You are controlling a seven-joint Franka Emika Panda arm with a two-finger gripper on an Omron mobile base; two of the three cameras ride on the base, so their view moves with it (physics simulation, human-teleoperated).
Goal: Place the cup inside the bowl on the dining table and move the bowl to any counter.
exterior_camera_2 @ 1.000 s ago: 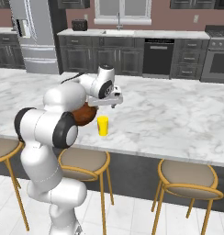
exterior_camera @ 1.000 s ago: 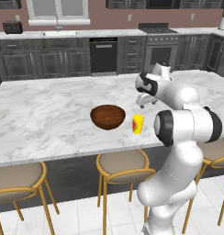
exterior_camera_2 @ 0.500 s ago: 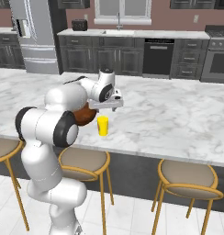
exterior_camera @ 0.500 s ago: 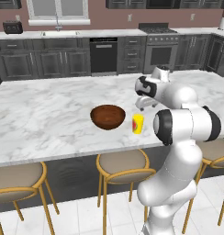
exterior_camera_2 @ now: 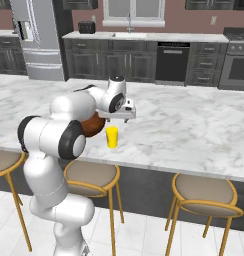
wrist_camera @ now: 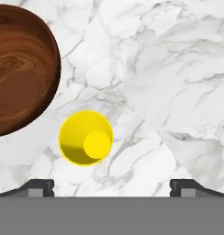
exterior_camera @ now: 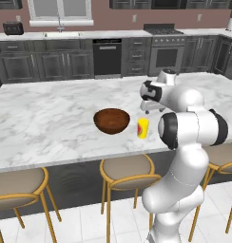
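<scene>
Two containers are recorded on the dining table [exterior_camera: 51, 118]: the bowl [exterior_camera: 111, 120] and, just beside it toward the table's near edge, the cup [exterior_camera: 143, 128], upright and apart from the bowl. A red mark on the cup is seen from the left base camera. Interiors are disclosed from the hand camera: bowl [wrist_camera: 19, 69] and cup [wrist_camera: 86, 137] are both empty. The gripper [wrist_camera: 111, 186] is held above the cup, its fingers [wrist_camera: 38, 187] spread wide, nothing gripped.
</scene>
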